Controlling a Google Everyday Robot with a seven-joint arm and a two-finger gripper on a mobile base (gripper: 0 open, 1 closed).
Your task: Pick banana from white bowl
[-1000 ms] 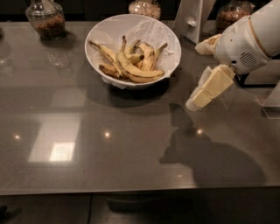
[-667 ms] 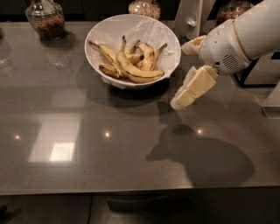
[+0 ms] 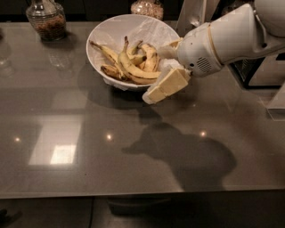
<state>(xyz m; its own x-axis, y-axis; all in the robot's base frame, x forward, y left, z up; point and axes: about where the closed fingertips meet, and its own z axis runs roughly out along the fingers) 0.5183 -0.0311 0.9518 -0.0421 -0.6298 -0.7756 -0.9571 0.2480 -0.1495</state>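
The white bowl [image 3: 107,33] stands at the back middle of the grey table and holds a pile of bananas. The banana [image 3: 129,67] is the long curved one with a dark stem pointing up, lying across the pile's front. My gripper [image 3: 163,67] hangs at the bowl's right rim, open and empty. Its lower cream finger [image 3: 167,85] is just outside the bowl's front right edge, well above the table. Its upper finger [image 3: 172,44] is over the bowl's right side, beside the shorter bananas [image 3: 149,53]. It touches no banana.
A glass jar with dark contents [image 3: 46,18] stands at the back left, and a second jar [image 3: 148,7] behind the bowl. A white upright object [image 3: 192,13] and a dark appliance [image 3: 262,67] are at the back right. The table's front edge [image 3: 133,194] runs along the bottom.
My gripper and arm have moved left toward the bowl, from well right of it to its right rim. The bananas and bowl have not moved.
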